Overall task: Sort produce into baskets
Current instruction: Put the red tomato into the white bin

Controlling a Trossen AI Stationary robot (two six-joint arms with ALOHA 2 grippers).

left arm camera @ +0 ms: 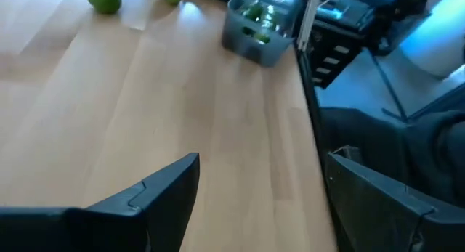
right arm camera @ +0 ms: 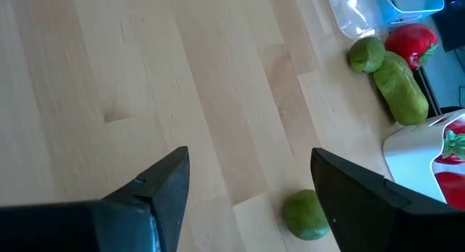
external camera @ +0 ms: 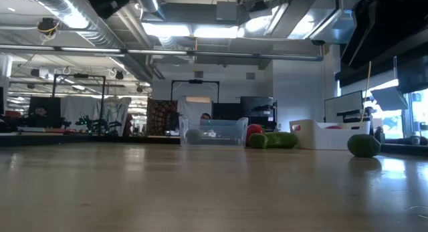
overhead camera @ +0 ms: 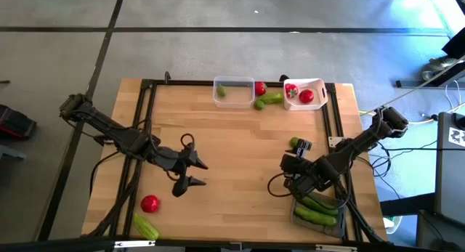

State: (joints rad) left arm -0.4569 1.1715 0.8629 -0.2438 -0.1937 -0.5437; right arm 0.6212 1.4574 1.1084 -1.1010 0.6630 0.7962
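My left gripper hangs open over bare wood left of centre, nothing between its fingers. My right gripper stands open at the right, pointing toward the far edge, with a round green fruit on the table just beside one finger. At the far edge stand the clear basket, holding a green fruit, and the white basket, holding red pieces. Between them lie a red piece, a cucumber and a small green fruit. The dark grey basket holds cucumbers.
A red piece and a cucumber lie at the near left corner. Black frame rails run along the table's left, far and right sides. The low view shows the far row of baskets and no gripper.
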